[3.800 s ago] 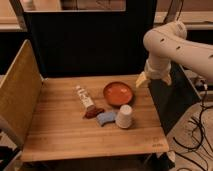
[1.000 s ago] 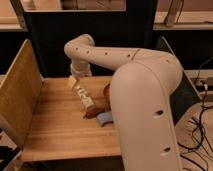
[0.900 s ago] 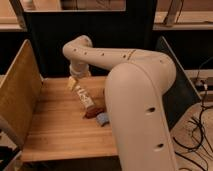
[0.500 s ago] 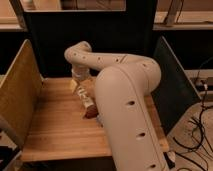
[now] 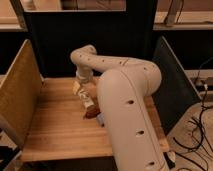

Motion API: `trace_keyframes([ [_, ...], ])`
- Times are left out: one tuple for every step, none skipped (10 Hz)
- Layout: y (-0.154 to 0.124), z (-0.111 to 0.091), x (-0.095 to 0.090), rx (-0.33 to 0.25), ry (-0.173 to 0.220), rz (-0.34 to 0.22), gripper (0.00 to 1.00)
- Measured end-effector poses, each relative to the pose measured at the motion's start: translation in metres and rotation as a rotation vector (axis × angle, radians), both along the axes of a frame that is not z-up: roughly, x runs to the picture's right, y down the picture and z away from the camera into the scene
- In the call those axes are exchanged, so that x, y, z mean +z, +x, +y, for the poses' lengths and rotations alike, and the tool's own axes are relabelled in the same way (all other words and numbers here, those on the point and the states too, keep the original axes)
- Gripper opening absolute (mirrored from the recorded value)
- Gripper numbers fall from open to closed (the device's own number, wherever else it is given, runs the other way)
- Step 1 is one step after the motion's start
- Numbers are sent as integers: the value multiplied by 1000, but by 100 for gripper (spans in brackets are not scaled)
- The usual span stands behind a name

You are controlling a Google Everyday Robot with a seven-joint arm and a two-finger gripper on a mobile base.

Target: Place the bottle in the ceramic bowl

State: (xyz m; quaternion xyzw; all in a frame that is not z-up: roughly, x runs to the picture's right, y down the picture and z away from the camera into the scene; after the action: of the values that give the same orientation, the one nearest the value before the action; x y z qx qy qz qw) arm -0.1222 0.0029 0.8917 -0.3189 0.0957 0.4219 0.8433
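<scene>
My gripper [image 5: 80,88] hangs from the wrist at the far middle of the wooden table [image 5: 55,131], right over the upper end of the bottle [image 5: 88,102]. The bottle is slim and whitish with a reddish-brown band and lies flat on the wood, pointing toward the front right. I cannot tell whether the gripper touches it. My big white arm [image 5: 125,105] crosses the right half of the view and hides the ceramic bowl.
A small brown object [image 5: 92,113] and a bit of something blue [image 5: 100,119] lie just in front of the bottle. A tan side panel [image 5: 17,95] stands at the left, a dark panel [image 5: 172,85] at the right. Cables [image 5: 197,137] lie on the floor.
The arm has swung from the right side across the table to the bottle and lowered. Over the last second the gripper settled at the bottle's upper end. The arm now covers the bowl and cup.
</scene>
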Motion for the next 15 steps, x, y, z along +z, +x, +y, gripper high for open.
trace_keyframes([
  [1,0,0,2,1,3,80],
  [0,5,5,6,-5,9,80],
  [-2,12,10,8,-14,12,80],
  [0,19,15,9,-27,18,80],
  [0,26,20,15,-42,21,80],
  [0,35,28,22,-61,25,80],
  [0,42,34,31,-74,26,80],
  [0,46,38,38,-86,29,80],
  [1,54,45,51,-106,33,80],
  [1,57,47,54,-117,33,80],
  [-2,60,50,53,-126,27,80],
  [-5,61,50,52,-133,19,80],
  [-9,63,51,45,-140,9,80],
  [-13,63,50,35,-143,-1,80],
  [-18,64,50,24,-147,-10,80],
])
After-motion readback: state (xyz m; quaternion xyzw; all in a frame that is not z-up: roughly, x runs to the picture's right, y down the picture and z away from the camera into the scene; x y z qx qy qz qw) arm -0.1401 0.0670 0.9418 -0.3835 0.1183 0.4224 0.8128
